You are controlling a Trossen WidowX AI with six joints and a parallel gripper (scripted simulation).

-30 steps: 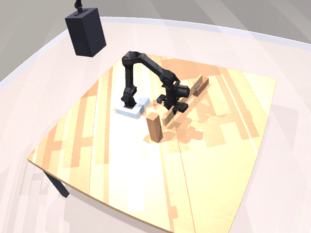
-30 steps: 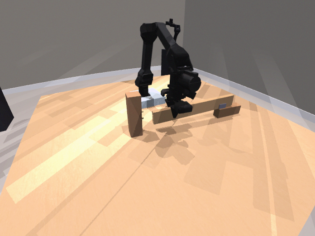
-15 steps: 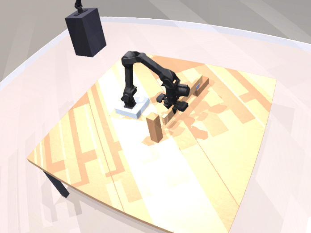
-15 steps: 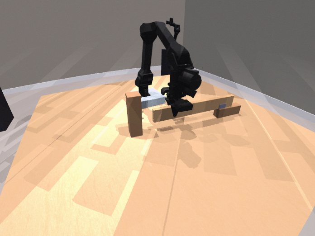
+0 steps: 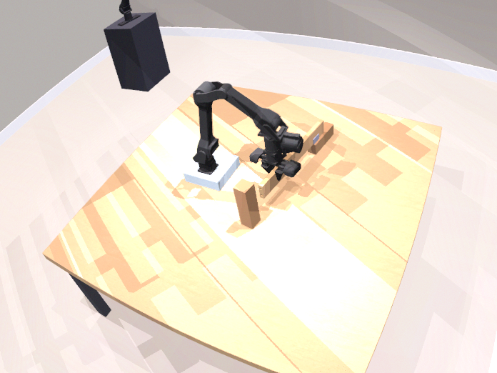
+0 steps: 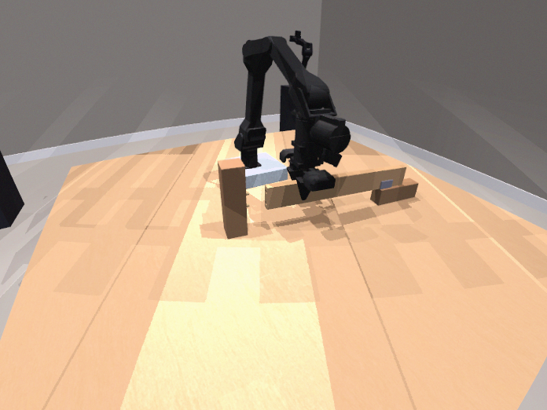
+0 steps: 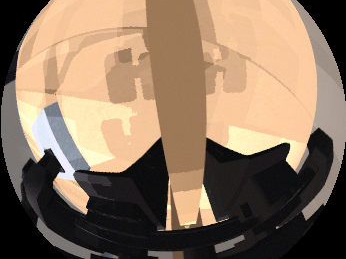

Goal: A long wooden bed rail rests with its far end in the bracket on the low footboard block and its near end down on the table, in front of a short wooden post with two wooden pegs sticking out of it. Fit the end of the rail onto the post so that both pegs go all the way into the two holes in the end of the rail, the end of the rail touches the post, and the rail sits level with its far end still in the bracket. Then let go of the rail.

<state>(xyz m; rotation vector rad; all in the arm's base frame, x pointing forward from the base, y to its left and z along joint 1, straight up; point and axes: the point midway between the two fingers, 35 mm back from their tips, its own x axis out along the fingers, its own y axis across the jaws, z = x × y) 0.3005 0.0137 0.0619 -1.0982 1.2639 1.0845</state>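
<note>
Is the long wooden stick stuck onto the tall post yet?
Not yet. In the exterior view a gap separates the rail end from the post.

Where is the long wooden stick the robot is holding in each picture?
Top view: the rail runs slantwise right of middle, from near the post up to the footboard block.
Exterior view: the rail lies crosswise at middle, right of the post, with a gap between them.
Wrist view: the rail is the tall brown strip up the middle.
Shared landmark: the gripper, jaws shut on the rail.
</note>
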